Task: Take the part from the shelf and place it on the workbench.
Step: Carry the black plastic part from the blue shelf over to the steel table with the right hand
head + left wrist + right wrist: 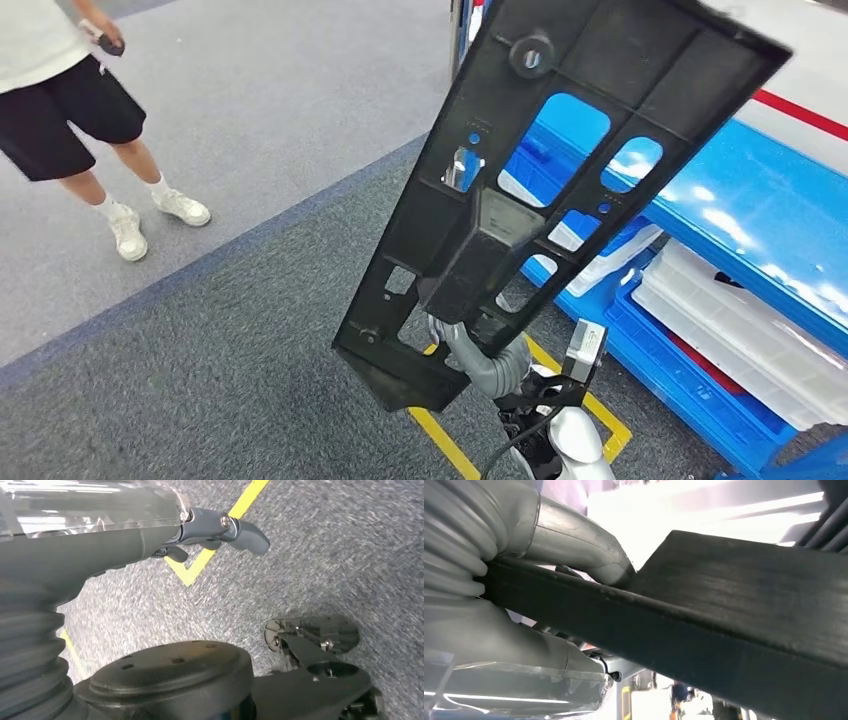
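The part (540, 190) is a long black plastic panel with several cut-outs, held up at a slant in the middle of the head view. My right hand (470, 350) grips it near its lower end, grey fingers showing through the openings. In the right wrist view the part's dark edge (724, 630) crosses the frame with my right hand (544, 555) clamped around it. My left hand (220, 532) hangs over grey carpet, fingers open, holding nothing.
A blue shelf (760, 210) with white trays (740, 330) stands at the right. A person (70, 110) in black shorts stands at the far left on lighter floor. Yellow floor tape (450, 440) marks the dark carpet below the part.
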Motion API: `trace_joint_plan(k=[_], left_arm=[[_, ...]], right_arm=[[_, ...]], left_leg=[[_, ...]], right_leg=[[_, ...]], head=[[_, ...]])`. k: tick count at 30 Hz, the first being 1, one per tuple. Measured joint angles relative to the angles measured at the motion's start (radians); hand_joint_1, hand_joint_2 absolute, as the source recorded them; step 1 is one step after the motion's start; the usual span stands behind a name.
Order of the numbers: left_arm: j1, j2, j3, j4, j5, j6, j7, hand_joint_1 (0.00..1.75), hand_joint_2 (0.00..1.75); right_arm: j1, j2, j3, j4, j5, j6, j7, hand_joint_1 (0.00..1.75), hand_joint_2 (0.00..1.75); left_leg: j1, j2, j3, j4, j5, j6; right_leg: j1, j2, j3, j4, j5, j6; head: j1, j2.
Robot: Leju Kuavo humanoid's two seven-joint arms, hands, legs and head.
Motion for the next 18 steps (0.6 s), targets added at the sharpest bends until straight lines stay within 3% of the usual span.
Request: trace_joint_plan(k=[2, 3, 4, 6, 7, 9, 11, 12, 14, 16, 18], left_arm=[[-0.002, -0.001, 0.0, 0.0, 0.0, 0.0, -0.002, 0.0, 1.75], [-0.002, -0.001, 0.0, 0.0, -0.001, 0.001, -0.004, 0.0, 1.75], [-0.001, -0.001, 0.0, 0.0, -0.001, 0.001, -0.007, 0.0, 1.75], [-0.001, -0.001, 0.0, 0.0, -0.004, 0.001, -0.011, 0.0, 1.75], [-0.002, -0.002, 0.0, 0.0, -0.006, 0.001, -0.012, 0.0, 1.75], [-0.005, -0.003, 0.0, 0.0, -0.009, 0.001, -0.017, 0.0, 1.75], [-0.003, -0.003, 0.0, 0.0, -0.011, 0.0, -0.02, 0.0, 1.75], [-0.001, -0.002, 0.0, 0.0, -0.012, 0.0, -0.021, 0.0, 1.75], [-0.002, 0.0, 0.0, 0.0, -0.013, -0.003, -0.021, 0.0, 1.75], [-0.004, 0.001, 0.001, 0.0, -0.013, -0.009, -0.023, 0.0, 1.75], [-0.006, 0.002, 0.001, 0.0, -0.014, -0.014, -0.026, 0.0, 1.75]], right_arm=[[0.004, -0.002, 0.0, 0.001, 0.001, -0.001, 0.0, 1.75, 1.75], [0.006, -0.003, 0.0, 0.002, 0.002, -0.002, 0.0, 1.75, 1.75], [0.007, -0.003, 0.0, 0.002, 0.003, -0.002, 0.0, 1.75, 1.75], [0.008, -0.003, 0.0, 0.003, 0.007, -0.004, -0.002, 1.75, 1.75], [0.008, -0.003, 0.0, 0.002, 0.01, -0.004, -0.003, 1.75, 1.75], [0.01, -0.004, 0.0, 0.002, 0.016, -0.008, -0.006, 1.75, 1.75], [0.013, -0.004, 0.0, 0.0, 0.019, -0.012, -0.008, 1.75, 1.75], [0.014, -0.004, 0.0, -0.002, 0.02, -0.014, -0.01, 1.75, 1.75], [0.015, -0.003, 0.0, -0.006, 0.023, -0.016, -0.014, 1.75, 1.75], [0.019, -0.003, 0.0, -0.008, 0.024, -0.016, -0.017, 1.75, 1.75], [0.024, -0.004, -0.001, -0.008, 0.024, -0.018, -0.018, 1.75, 1.75]], left_leg=[[0.0, -0.022, -0.004, 0.0, 0.003, 0.005], [0.0, -0.034, -0.005, 0.001, 0.004, 0.006], [0.0, -0.049, -0.005, 0.003, 0.004, 0.005], [0.001, -0.076, -0.006, 0.011, 0.002, 0.002], [0.0, -0.089, -0.009, 0.02, -0.001, -0.003], [0.0, -0.111, -0.021, 0.033, -0.004, -0.014], [0.004, -0.131, -0.031, 0.035, -0.002, -0.027], [0.005, -0.129, -0.034, 0.037, -0.002, -0.033], [0.004, -0.089, -0.055, 0.08, -0.028, -0.044], [0.006, -0.036, -0.107, 0.195, -0.089, -0.054], [0.011, -0.019, -0.152, 0.299, -0.127, -0.061]], right_leg=[[0.0, 0.03, -0.065, 0.132, -0.057, 0.0], [0.0, 0.034, -0.084, 0.167, -0.062, 0.001], [0.0, 0.035, -0.088, 0.168, -0.046, 0.001], [-0.003, 0.05, -0.041, 0.062, 0.028, -0.001], [-0.005, 0.072, -0.011, -0.006, 0.057, -0.001], [-0.008, 0.102, 0.019, -0.083, 0.08, -0.005], [-0.005, 0.094, 0.02, -0.091, 0.079, -0.013], [-0.005, 0.083, 0.021, -0.094, 0.081, -0.019], [-0.008, 0.058, 0.024, -0.1, 0.084, -0.03], [-0.007, 0.031, 0.025, -0.101, 0.083, -0.037], [-0.005, 0.002, 0.025, -0.101, 0.08, -0.038]], head=[[0.001, 0.0], [0.0, 0.0], [0.0, 0.0], [0.001, 0.0], [0.0, 0.0], [0.0, 0.0], [-0.001, 0.0], [0.0, 0.0], [-0.005, 0.0], [-0.01, 0.0], [-0.01, 0.0]])
